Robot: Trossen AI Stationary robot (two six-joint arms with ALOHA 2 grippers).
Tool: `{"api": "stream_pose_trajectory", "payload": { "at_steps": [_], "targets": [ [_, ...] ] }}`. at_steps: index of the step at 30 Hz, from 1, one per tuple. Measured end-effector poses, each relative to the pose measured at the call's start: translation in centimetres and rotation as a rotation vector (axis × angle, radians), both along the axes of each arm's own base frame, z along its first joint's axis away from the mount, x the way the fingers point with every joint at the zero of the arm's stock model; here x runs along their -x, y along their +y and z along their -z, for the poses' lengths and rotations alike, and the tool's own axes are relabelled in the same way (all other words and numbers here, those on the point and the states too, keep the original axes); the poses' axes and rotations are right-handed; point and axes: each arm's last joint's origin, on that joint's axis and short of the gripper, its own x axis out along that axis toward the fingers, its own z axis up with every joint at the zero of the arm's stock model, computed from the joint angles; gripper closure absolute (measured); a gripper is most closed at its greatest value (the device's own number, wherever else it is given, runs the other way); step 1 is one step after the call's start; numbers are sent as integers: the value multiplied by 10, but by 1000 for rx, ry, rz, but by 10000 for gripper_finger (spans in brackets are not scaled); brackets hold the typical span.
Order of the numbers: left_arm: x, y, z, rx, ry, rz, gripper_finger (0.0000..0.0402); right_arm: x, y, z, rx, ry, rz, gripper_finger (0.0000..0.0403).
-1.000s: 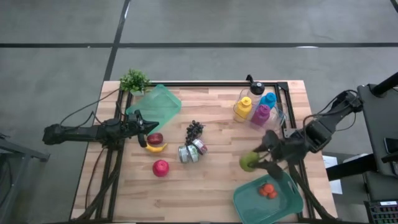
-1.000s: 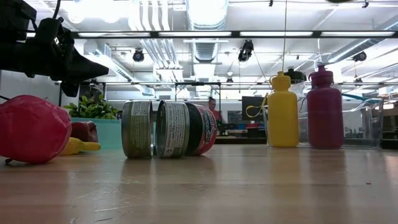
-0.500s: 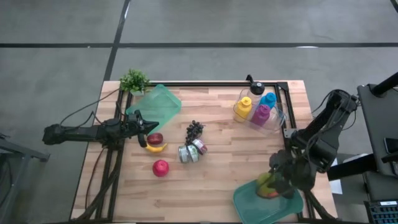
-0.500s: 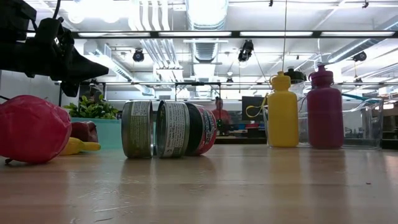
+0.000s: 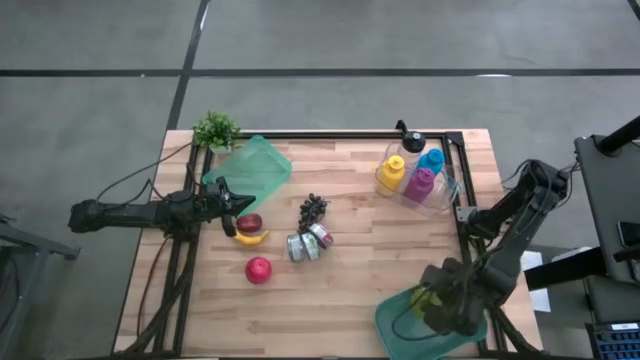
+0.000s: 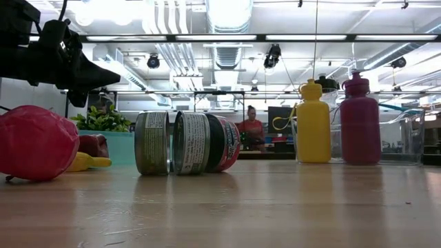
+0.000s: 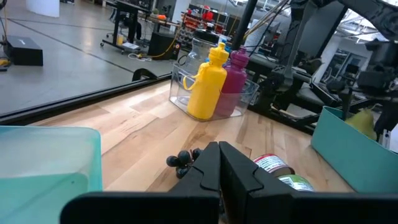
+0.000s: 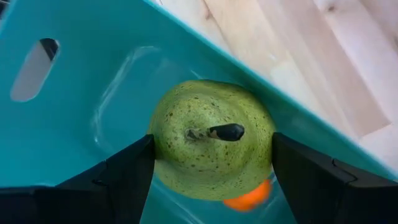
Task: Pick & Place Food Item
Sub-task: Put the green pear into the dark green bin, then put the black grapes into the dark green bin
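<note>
The right pincer (image 8: 211,149) grips a round, speckled green pear (image 8: 211,140) inside the smooth teal plastic bin (image 8: 74,124).

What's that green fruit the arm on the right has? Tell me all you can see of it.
It looks like a green pear: yellow-green skin speckled with fine brown dots, a short dark stem pointing at the wrist camera. It sits between the right gripper's two dark fingers, inside the teal bin at the table's front right corner. Something orange peeks from beneath it.
</note>
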Motion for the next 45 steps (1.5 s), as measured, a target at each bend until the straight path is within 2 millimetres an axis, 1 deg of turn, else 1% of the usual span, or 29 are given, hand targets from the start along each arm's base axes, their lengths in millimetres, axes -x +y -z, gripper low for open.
{"api": "stream_pose_trajectory", "payload": {
  "at_steps": [4, 7, 13, 19, 25, 31, 33, 41, 43, 45],
  "targets": [
    [0, 0, 0, 0, 0, 0, 400, -8, 11, 11, -20, -8, 11, 110],
    [0, 0, 0, 0, 0, 0, 400, -11, 16, 17, -25, -1, 44, 110],
    [0, 0, 0, 0, 0, 1, 400, -12, 18, 25, -20, 19, 94, 110],
    [0, 0, 0, 0, 0, 1, 400, -13, 19, 29, -9, 28, 102, 110],
    [0, 0, 0, 0, 0, 1, 400, -13, 19, 28, -10, 27, 102, 104],
    [0, 0, 0, 0, 0, 1, 400, -13, 19, 27, -14, 23, 103, 42],
    [0, 0, 0, 0, -1, 1, 400, -13, 19, 27, -15, 23, 102, 29],
    [0, 0, 0, 0, 0, 0, 400, -12, 17, 26, -1, 25, 78, 23],
    [0, 0, 0, 0, 0, 0, 400, -11, 15, 21, 2, 22, 58, 23],
    [0, 0, 0, 0, 0, 0, 400, -9, 13, 11, -13, 6, 38, 23]
  ]
}}
